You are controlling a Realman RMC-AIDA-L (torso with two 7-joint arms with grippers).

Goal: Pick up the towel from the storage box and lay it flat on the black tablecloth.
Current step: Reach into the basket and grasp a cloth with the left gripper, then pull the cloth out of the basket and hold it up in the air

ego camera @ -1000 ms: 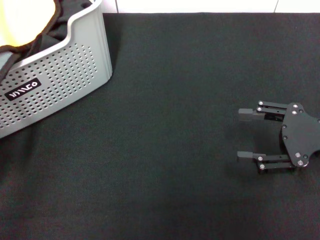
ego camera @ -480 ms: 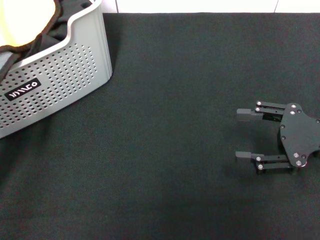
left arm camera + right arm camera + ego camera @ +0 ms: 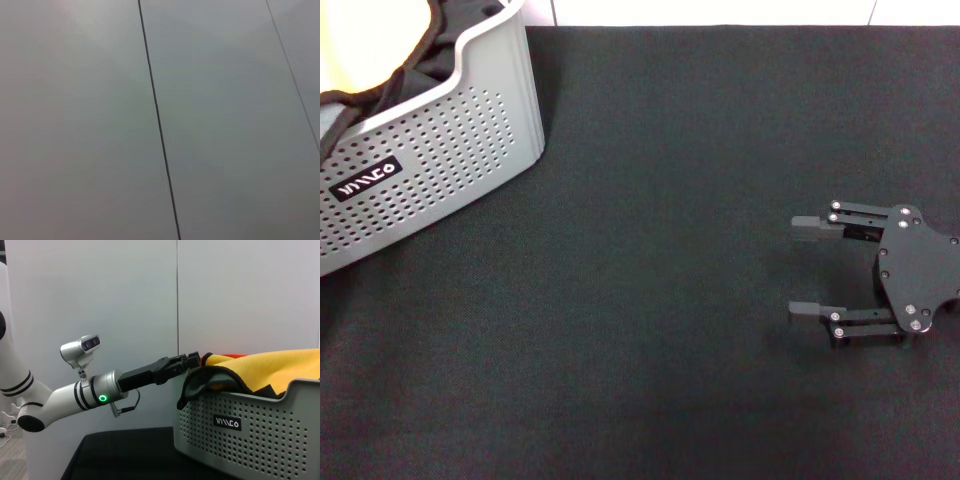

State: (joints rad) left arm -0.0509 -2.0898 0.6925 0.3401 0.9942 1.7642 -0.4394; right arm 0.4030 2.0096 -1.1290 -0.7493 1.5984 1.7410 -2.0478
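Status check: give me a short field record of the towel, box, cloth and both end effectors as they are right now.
towel: yellow-orange, heaped in the storage box, draped over its rim
storage box: grey perforated basket at the tablecloth's far left
black tablecloth: no towel on it
left end effector: at the box rim, by the towel's edge
right end effector: open, low over the tablecloth's right side, holding nothing
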